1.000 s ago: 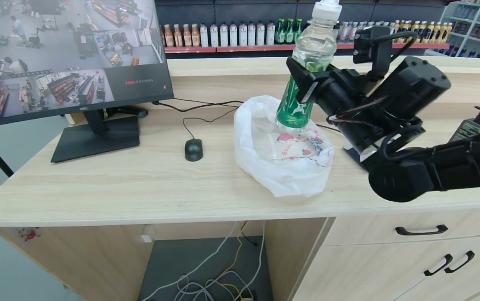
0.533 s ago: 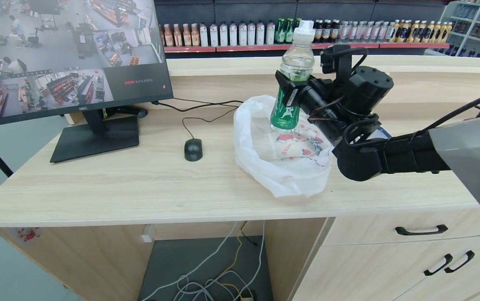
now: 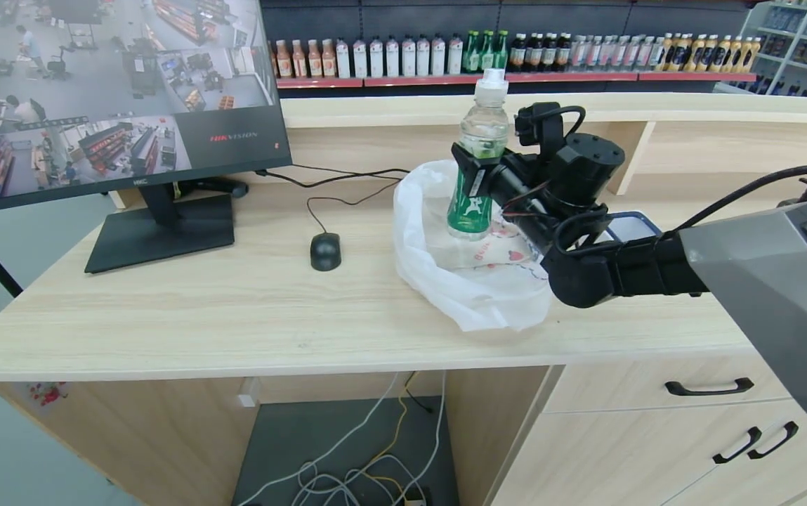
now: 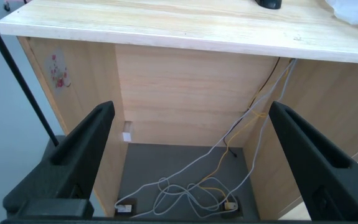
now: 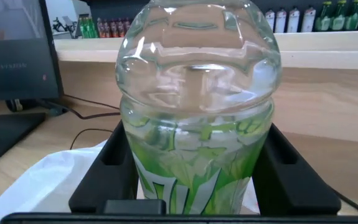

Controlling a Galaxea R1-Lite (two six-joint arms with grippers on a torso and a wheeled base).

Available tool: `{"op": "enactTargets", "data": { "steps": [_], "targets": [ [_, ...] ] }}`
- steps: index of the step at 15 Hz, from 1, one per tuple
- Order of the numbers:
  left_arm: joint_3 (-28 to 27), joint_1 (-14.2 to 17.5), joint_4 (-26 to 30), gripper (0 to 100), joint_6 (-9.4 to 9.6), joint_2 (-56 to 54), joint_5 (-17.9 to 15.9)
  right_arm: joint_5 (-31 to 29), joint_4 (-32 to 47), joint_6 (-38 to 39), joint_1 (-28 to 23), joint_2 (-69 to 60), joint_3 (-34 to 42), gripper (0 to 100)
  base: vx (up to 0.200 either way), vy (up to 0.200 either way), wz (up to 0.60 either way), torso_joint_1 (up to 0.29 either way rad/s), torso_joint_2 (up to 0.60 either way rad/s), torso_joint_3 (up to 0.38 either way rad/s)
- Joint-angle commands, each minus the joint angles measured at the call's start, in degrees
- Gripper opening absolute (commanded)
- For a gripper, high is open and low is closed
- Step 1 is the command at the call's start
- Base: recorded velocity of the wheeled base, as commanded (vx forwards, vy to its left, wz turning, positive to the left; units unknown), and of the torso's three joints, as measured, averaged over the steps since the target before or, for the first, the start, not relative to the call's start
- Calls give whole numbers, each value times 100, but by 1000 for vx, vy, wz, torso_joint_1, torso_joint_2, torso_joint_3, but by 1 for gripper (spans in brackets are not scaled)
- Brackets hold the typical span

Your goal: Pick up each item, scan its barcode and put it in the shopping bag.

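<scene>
Bottle (image 3: 472, 169): clear, green label, white cap, near upright, base down in the open mouth of the shopping bag (image 3: 445, 288); can't tell whether it touches anything inside. Right gripper (image 3: 477, 172) is clamped on it at the top of the label, black fingers (image 5: 113, 165) pressed against both sides of the bottle (image 5: 197, 118). The bag is white plastic and sits slumped on the wood counter (image 3: 234, 309), with something white with red print (image 3: 498, 249) lying inside, beside the bottle's base. Mouse (image 3: 325, 251) sits on the counter toward the robot's left of the bag, monitor (image 3: 108, 98) further left. A shelf of drinks (image 3: 515, 53) runs behind the counter. Left gripper (image 4: 194, 155) hangs low in front of the counter, jaws spread wide with nothing between them, facing the cables (image 4: 197, 186) in the recess underneath.
</scene>
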Motion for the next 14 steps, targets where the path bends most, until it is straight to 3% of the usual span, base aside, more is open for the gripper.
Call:
{"op": "enactTargets", "data": {
  "steps": [1,14],
  "targets": [
    [0,1,0,100,-4,-2,3,1,26,-1,6,135,-81,0,0,0,0,0,0,0],
    [0,1,0,100,-4,-2,3,-8,-35,-10,15,363,-20,0,0,0,0,0,0,0]
  ]
}}
